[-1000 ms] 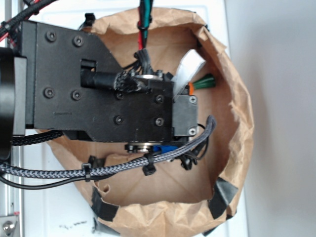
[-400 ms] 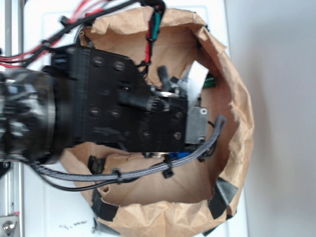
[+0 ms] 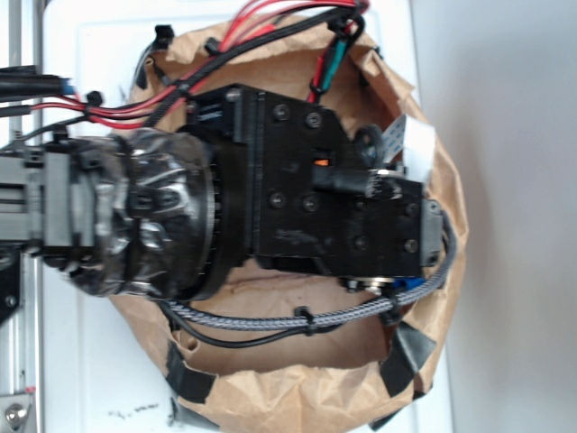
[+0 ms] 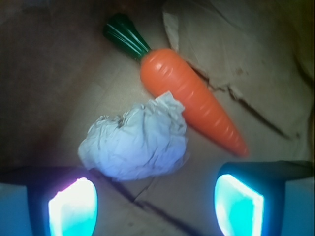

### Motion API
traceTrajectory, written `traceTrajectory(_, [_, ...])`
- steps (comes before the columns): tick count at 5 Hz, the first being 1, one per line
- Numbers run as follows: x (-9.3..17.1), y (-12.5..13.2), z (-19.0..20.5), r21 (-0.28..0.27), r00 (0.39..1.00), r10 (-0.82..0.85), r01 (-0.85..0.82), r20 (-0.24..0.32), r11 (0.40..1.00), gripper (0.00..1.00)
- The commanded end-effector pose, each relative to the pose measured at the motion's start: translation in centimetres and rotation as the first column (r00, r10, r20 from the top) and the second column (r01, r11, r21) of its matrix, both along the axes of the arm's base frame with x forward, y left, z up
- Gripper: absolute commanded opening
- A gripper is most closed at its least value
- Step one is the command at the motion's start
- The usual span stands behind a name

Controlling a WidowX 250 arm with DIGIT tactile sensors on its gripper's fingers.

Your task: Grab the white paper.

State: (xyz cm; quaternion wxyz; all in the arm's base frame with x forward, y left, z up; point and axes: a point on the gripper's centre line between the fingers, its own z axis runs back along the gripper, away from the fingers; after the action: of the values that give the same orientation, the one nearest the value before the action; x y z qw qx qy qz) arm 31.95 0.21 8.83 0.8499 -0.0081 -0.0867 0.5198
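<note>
- White paper [image 4: 135, 142]: crumpled off-white ball, heavily wrinkled, lying on the brown floor of the paper bag [image 3: 433, 298]; seen only in the wrist view, hidden beneath the arm in the exterior view
- Position of white paper: above and between the two fingertips in the wrist view, nearer the left-hand one; lower edge just beside that fingertip, contact not determinable
- Toy carrot [image 4: 192, 101]: orange body with dark green top, lying diagonally, green end toward upper left, tip toward lower right; one flank touching or overlapped by the upper right corner of the white paper
- Gripper [image 4: 157, 204]: spread wide, nothing between the fingers; fingertips [image 4: 74, 206] lit pale blue to cyan, one at each lower corner of the wrist view; not visibly in contact with paper or carrot
- Arm [image 3: 297, 212]: black housing with screw heads, reaching from the left across the bag opening, covering most of the interior in the exterior view; wrapped dark section toward the left
- Cables [image 3: 306, 320]: braided grey bundle running beneath the housing; red and black wires arching over the top
- Paper bag: large, brown, rim rolled and crumpled, black tape patches along the lower rim; creases and a torn seam on the floor in the wrist view
- White surface [image 3: 81, 361]: under the bag, in the exterior view
</note>
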Motion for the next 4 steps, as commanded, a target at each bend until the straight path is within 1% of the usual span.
traceTrajectory(1, [0.7,0.3,1.5,-0.037,0.987,0.15,-0.148,0.051,0.988,1.0])
traceTrajectory(2, [1.7,0.4,0.4,-0.023,0.984,0.169,-0.168,0.058,0.986,1.0])
traceTrajectory(3, [2.1,0.7,-0.2,0.002,0.981,0.184,-0.185,0.068,0.983,1.0])
traceTrajectory(4, [2.9,1.1,-1.3,0.033,0.977,0.203,-0.206,0.064,0.978,1.0])
